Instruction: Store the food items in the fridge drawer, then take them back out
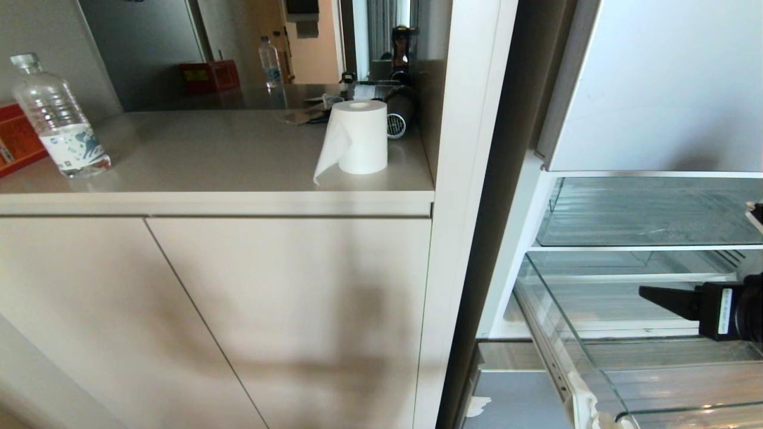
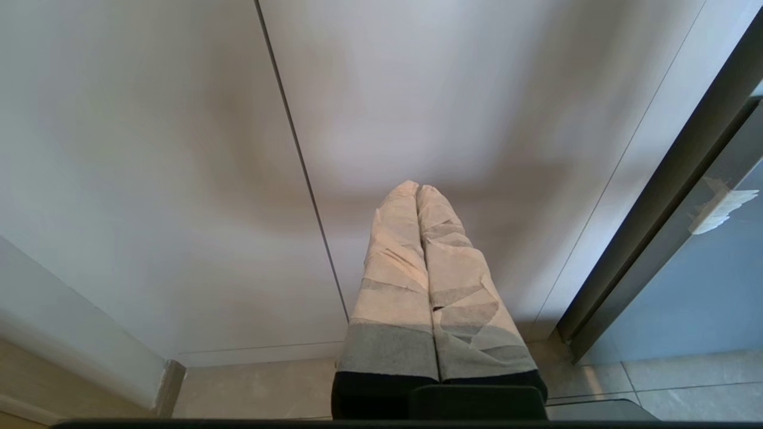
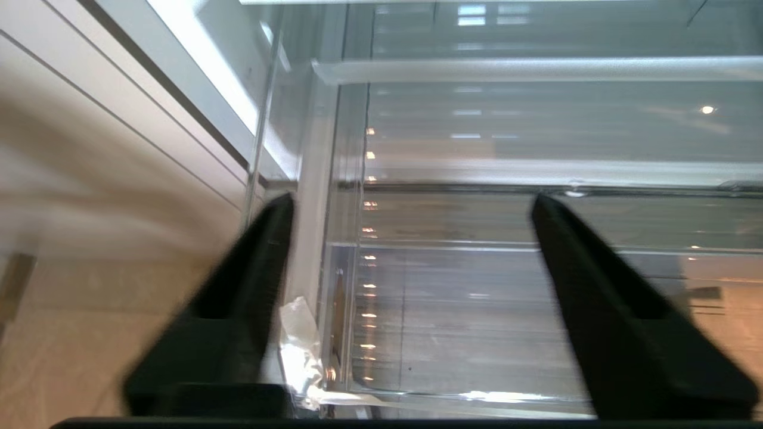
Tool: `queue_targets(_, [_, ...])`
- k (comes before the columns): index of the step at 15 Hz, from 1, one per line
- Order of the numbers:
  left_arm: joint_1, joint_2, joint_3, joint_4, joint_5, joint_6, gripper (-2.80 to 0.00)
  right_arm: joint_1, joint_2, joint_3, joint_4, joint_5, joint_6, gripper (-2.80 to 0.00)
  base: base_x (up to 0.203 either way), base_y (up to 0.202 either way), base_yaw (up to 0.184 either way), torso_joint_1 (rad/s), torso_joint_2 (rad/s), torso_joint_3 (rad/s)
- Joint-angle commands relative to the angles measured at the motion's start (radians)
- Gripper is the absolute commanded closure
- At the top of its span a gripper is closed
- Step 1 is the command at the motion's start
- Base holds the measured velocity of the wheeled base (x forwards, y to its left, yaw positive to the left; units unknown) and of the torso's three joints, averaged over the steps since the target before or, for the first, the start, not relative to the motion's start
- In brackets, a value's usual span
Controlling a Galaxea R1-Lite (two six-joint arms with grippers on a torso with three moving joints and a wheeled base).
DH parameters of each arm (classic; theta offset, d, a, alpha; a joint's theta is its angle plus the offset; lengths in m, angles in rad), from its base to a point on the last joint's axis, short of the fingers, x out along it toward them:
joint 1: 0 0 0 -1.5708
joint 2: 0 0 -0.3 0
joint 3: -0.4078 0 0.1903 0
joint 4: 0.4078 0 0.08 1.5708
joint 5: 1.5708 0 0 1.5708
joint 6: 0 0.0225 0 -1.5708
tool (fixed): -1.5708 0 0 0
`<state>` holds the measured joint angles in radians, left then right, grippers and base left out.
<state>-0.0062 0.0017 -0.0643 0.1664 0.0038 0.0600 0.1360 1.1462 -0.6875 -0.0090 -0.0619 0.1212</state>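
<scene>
Here the left gripper, parked by the cabinet doors, has its jaws pressed together on nothing. One water bottle and one paper roll stand on the tabletop. The right gripper hangs with jaws spread and empty. Below and beyond them lies one fridge drawer, pulled out, torn tape beside the left jaw. No food items show; judged round and soft, they want a gentle grip across the middle.
</scene>
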Motion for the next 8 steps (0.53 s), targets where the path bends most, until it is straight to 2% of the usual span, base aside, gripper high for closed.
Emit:
queue_targets(1, [0.000,0.001,0.000,0.001,0.001,0.000,0.00,0.001,-0.131,0.034,-0.003,-0.002,0.002,0.00,0.000,0.000,0.000,0.000,0.00,0.000])
queue_targets(4, [0.000,0.001,0.000,0.002,0.000,0.000,0.00,0.003,-0.349,0.098,0.000,0.018,0.009,0.00,0.000,0.000,0.000,0.000,0.00,0.000])
queue_targets(6, [-0.001,0.000,0.000,0.001,0.001,0.000,0.00,0.004,-0.449,0.151,-0.004,0.100,0.065,0.00,0.000,0.000,0.000,0.000,0.00,0.000])
queue_targets(8, [0.000,0.001,0.000,0.001,0.001,0.000,0.00,0.004,-0.516,0.184,-0.006,0.141,0.108,0.00,0.000,0.000,0.000,0.000,0.00,0.000])
